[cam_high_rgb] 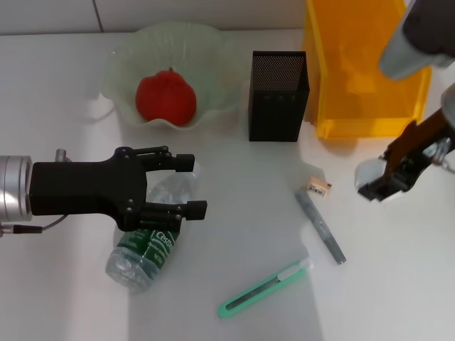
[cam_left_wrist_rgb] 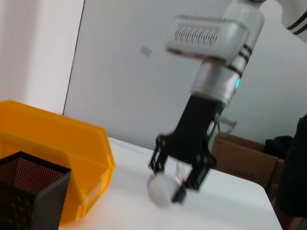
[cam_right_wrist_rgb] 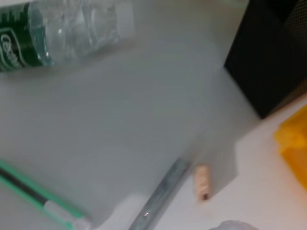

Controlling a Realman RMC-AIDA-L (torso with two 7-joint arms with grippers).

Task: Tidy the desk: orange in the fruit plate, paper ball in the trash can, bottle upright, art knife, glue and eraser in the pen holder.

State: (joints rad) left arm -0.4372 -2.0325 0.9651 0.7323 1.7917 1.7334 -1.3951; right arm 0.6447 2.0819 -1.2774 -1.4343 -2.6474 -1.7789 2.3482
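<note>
The orange (cam_high_rgb: 166, 97) lies in the pale green fruit plate (cam_high_rgb: 213, 57). A clear bottle with a green label (cam_high_rgb: 146, 249) lies on its side on the table. My left gripper (cam_high_rgb: 190, 186) is open, just above the bottle's cap end. My right gripper (cam_high_rgb: 375, 183) is shut on the white paper ball (cam_high_rgb: 368, 171) at the right, in front of the yellow bin (cam_high_rgb: 362, 71); the left wrist view shows this grip on the ball (cam_left_wrist_rgb: 160, 191). The eraser (cam_high_rgb: 319, 187), grey glue stick (cam_high_rgb: 320, 227) and green art knife (cam_high_rgb: 263, 288) lie on the table. The black mesh pen holder (cam_high_rgb: 279, 96) stands upright.
The yellow bin stands at the back right, beside the pen holder. The right wrist view shows the bottle (cam_right_wrist_rgb: 57, 28), knife (cam_right_wrist_rgb: 38, 191), glue stick (cam_right_wrist_rgb: 160, 194) and eraser (cam_right_wrist_rgb: 203, 181) below it.
</note>
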